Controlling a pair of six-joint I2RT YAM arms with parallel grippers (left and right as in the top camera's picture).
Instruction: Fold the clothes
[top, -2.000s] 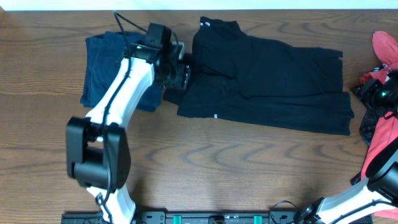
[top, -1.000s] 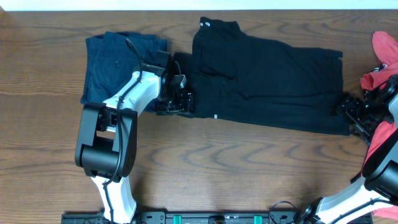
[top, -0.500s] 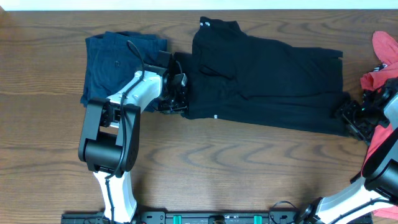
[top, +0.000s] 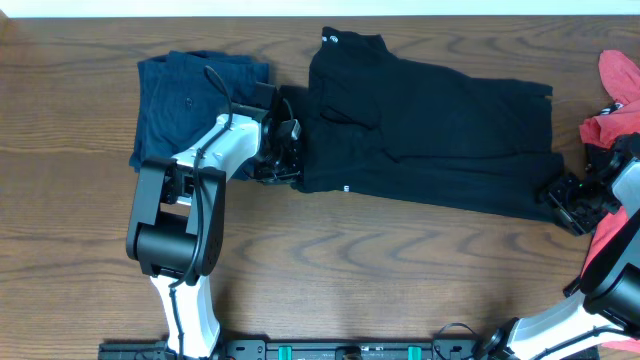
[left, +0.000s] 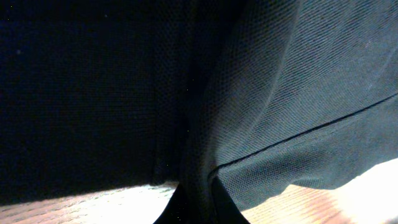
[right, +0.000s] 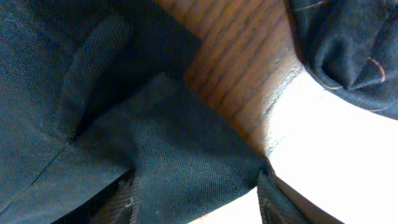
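Overhead: the black garment (top: 430, 130) lies spread flat across the middle of the table (top: 350, 270), its little white logo at the top left. Navy shorts (top: 185, 100) sit to its left and red pieces (top: 620, 80) at the far right edge. My left gripper (top: 285, 165) is down at the garment's left edge, forearm reaching over the shorts and wrist tipped low. My right gripper (top: 570, 200) is down at the lower right corner, arm coming in from the right.

Left wrist: black weave fills the whole view, with a seam running across it and a sliver of wood below. The folds bunch to a point at the bottom centre, so I read my jaws as pinched tight on the edge.

Right wrist: the garment's corner lies flat on the wood between my fingers (right: 121, 199). They stand partway apart on either side of it and aren't pinching it yet.

To do this well, I think the right side needs a firm bite on that corner, through every layer, before anything lifts. Then both ends should rise evenly with the cloth taut, so the fold lands square.
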